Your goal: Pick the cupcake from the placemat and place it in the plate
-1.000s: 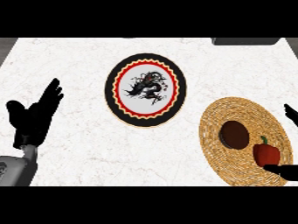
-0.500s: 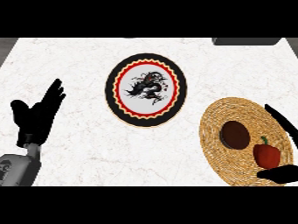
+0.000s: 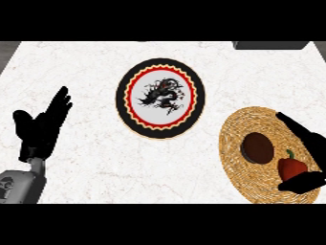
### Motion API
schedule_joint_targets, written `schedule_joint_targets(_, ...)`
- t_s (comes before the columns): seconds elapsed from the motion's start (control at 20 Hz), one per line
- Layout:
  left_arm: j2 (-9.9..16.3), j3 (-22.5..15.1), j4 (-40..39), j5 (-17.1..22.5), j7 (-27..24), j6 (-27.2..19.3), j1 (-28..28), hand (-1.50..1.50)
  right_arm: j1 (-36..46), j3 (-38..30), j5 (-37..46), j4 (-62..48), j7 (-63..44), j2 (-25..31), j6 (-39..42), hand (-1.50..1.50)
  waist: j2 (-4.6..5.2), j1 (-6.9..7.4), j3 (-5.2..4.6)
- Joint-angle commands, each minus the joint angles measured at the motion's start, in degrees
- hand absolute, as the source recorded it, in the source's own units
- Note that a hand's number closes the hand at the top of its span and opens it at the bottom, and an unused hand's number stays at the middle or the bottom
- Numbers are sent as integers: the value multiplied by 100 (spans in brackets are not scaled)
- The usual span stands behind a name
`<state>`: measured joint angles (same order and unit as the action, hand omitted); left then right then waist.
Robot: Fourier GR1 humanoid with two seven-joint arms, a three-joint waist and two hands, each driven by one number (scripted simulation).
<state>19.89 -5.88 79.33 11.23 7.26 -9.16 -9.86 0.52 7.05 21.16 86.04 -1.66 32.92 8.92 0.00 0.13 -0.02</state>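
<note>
A dark brown cupcake (image 3: 258,147) sits near the middle of the round woven placemat (image 3: 239,172) at the lower right. Just right of it on the mat stands a red bell pepper (image 3: 291,167). My right hand (image 3: 319,154) is open over the mat's right side, fingers stretched up-left above the pepper and thumb low beneath it; it touches neither the cupcake nor, as far as I can tell, the pepper. The plate (image 3: 159,98), black-rimmed with a red ring and a dragon drawing, lies at the centre. My left hand (image 3: 42,125) rests open at the left, fingers up.
A white marble counter (image 3: 88,67) carries everything. A dark grey object (image 3: 271,45) sits at the far right edge at the top. Bare counter lies between the plate and the left hand.
My right hand has moved left over the placemat, its fingers reaching past the pepper toward the cupcake. The left hand has barely shifted.
</note>
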Motion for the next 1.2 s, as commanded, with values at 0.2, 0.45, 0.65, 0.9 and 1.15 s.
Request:
schedule_joint_targets(0.2,-107,348,-227,-191,157,181,-293,0,497,161,590,-515,-448,-392,546,-150,2,-14,1)
schedule_joint_targets(0.45,-311,489,-322,-313,-467,500,118,0,773,198,1137,-875,-471,-881,398,-150,4,-4,0)
schedule_joint_targets(0.65,-439,387,333,-427,306,480,201,0,703,46,1433,-1073,-278,-1016,279,-150,-2,2,3)
schedule_joint_targets(0.9,-574,544,260,-651,207,374,158,0,1066,109,1789,-1461,-373,-1209,474,-150,0,8,3)
schedule_joint_targets(1.15,-614,582,32,-763,79,531,83,0,1413,193,1970,-2001,-31,-1223,790,150,6,14,2)
